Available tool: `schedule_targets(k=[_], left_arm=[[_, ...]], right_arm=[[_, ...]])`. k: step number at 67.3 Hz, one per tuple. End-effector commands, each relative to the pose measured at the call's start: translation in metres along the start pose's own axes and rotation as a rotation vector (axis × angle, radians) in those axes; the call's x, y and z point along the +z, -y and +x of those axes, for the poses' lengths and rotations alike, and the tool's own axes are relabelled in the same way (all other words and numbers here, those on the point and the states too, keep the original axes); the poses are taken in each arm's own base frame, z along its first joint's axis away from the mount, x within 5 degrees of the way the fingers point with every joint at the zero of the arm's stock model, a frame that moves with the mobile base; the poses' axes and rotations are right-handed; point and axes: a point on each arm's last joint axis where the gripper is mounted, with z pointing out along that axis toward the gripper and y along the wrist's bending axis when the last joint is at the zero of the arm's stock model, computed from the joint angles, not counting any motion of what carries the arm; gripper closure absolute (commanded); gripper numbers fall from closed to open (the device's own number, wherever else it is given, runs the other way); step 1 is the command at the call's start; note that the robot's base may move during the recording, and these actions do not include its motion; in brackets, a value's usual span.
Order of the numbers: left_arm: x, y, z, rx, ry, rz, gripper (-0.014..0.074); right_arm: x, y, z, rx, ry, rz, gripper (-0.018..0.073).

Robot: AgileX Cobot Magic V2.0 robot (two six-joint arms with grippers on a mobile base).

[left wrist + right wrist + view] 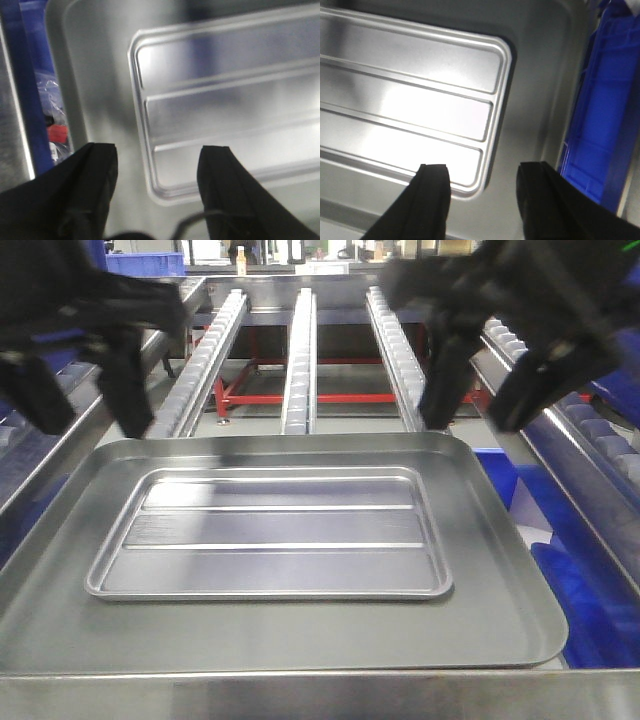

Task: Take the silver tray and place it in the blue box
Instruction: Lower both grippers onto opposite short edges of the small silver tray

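Note:
The shiny ridged silver tray (270, 532) lies flat inside a larger dull grey tray (500, 610). My left gripper (90, 420) hangs open above the grey tray's far left corner. In the left wrist view its fingers (157, 150) straddle a corner of the silver tray (225, 110) without touching it. Above the far right corner my right gripper (472, 425) is open too. The right wrist view shows it (482, 170) over another corner of the silver tray (420, 100). The blue box (545, 550) stands just right of the grey tray, and part of it (605, 125) shows in the right wrist view.
Three roller rails (300, 350) run away behind the trays over a red frame (330, 397). A metal ledge (320, 695) crosses the front. Left of the grey tray (100, 100) is a blue strip (30, 100) with a plastic bag (55, 120) beside it.

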Motion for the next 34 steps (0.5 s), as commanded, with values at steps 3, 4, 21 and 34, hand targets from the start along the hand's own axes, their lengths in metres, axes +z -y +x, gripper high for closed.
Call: schedule_targets(k=[3, 4, 21, 34], left_arm=[[-0.005, 0.006, -0.018, -0.032, 0.063, 0.017, 0.0323], [-0.005, 0.006, -0.019, -0.031, 0.063, 0.016, 0.0323], [0.020, 0.006, -0.020, -0.050, 0.028, -0.018, 0.0323], [0.036, 0.000, -0.022, -0.068, 0.000, -0.039, 0.0323]], right_arm=[[-0.001, -0.007, -0.021, 0.005, 0.051, -0.008, 0.0132], [0.000, -0.008, -0.021, 0.004, 0.048, -0.006, 0.0132], [0.026, -0.011, -0.034, -0.014, 0.007, 0.037, 0.0132], [0.041, -0.011, -0.033, -0.015, -0.014, 0.046, 0.0132]])
